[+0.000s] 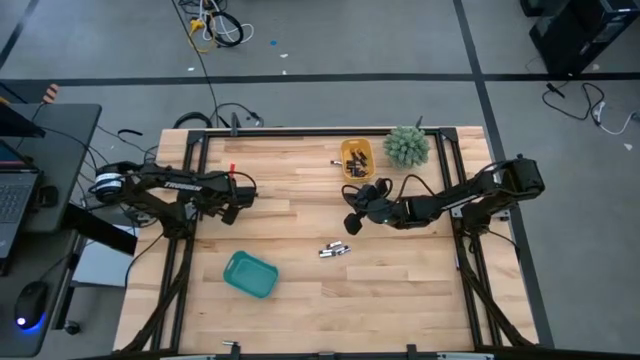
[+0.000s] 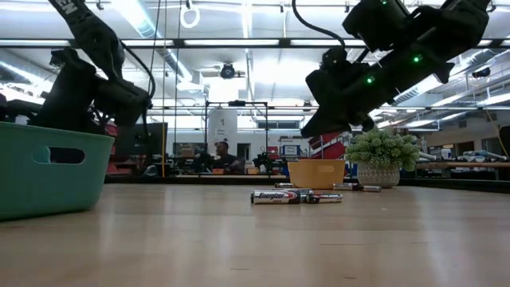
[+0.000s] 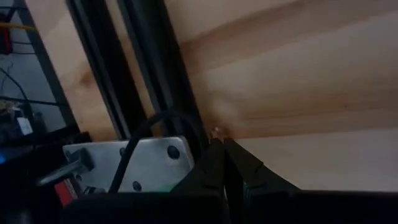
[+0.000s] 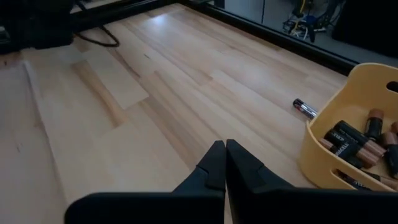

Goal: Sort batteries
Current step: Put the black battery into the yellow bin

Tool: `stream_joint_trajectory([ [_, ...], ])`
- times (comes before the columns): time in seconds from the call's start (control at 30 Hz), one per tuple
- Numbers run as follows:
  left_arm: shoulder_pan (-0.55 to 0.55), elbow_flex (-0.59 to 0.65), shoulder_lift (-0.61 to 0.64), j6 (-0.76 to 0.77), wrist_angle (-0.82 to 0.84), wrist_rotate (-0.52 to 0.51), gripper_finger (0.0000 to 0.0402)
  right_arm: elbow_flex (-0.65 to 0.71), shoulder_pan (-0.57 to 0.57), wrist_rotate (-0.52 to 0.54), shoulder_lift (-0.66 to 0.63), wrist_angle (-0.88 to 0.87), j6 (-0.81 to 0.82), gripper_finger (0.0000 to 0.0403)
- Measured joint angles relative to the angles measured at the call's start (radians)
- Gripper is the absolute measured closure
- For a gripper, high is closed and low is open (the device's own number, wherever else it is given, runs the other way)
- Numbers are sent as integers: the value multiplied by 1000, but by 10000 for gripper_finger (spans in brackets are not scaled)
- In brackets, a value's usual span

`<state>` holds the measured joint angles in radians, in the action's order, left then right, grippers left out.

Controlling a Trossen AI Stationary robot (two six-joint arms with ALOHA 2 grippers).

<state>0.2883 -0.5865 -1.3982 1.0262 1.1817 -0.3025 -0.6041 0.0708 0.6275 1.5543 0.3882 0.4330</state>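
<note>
The sorting looks partly done. A yellow tray (image 1: 357, 157) near the far edge of the counter (image 1: 300, 300), just beside a small potted plant (image 1: 407, 147), already holds several batteries (image 4: 351, 140), dark ones and copper-ended ones together as the right wrist view shows. The teal tray (image 1: 249, 274), toward the near left corner, shows no cells inside from above, though its floor is not fully readable. Left to sort: a small cluster of loose batteries (image 1: 334, 250) lying around the middle of the counter, and one stray cell (image 4: 305, 108) on the wood just beside the yellow tray. The right pincer (image 1: 352, 208) hangs above the counter between the yellow tray and the cluster, fingers pressed together on nothing. The left pincer (image 3: 222, 146), also pressed together and empty, waits near the left edge.
</note>
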Motion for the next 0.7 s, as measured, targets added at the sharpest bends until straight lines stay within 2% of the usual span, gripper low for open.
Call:
stream_joint_trajectory([
  [0.33, 111, 2, -95, 11, 3, -17, 400, 0, 8, -23, 0, 30, -9, 402],
  [0.53, 111, 0, -170, 2, -22, -7, 400, 0, 9, -25, 0, 38, -18, 402],
  [0.7, 95, -4, -182, -18, -61, 39, 400, 0, 9, -26, 0, 38, -18, 402],
])
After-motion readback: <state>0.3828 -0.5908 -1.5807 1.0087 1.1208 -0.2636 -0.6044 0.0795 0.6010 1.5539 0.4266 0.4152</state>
